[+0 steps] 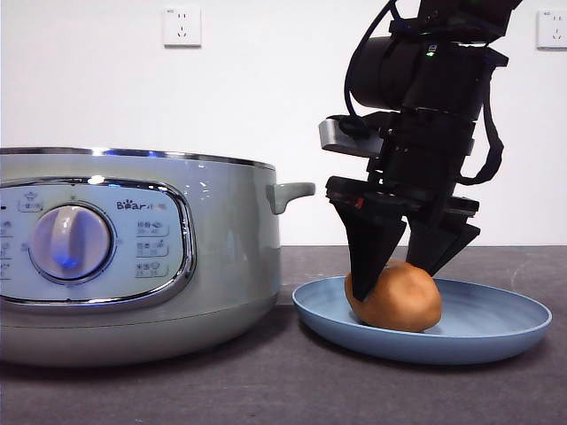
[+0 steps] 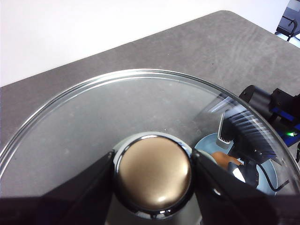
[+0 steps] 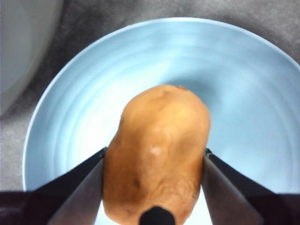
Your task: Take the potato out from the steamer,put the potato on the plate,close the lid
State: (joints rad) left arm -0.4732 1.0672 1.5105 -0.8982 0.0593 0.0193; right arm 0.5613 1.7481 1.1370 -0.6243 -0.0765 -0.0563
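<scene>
The orange-brown potato (image 1: 394, 297) (image 3: 157, 150) rests on the light-blue plate (image 1: 496, 328) (image 3: 243, 70), to the right of the steamer (image 1: 133, 257). My right gripper (image 1: 399, 282) (image 3: 155, 151) reaches down onto it, one black jaw pressed against each side of the potato. The steamer's top is uncovered in the front view. Out of the front view, my left gripper (image 2: 153, 159) is shut on the shiny knob (image 2: 153, 173) of the glass lid (image 2: 140, 103), which it holds up in the air. Through the glass I see the potato (image 2: 225, 159) and the right arm (image 2: 267, 103) below.
The steamer's side handle (image 1: 292, 193) juts toward the plate with a small gap between them. Its pale wall (image 3: 23, 47) shows beside the plate in the right wrist view. Dark grey tabletop (image 1: 283, 390) runs in front, with a white wall behind.
</scene>
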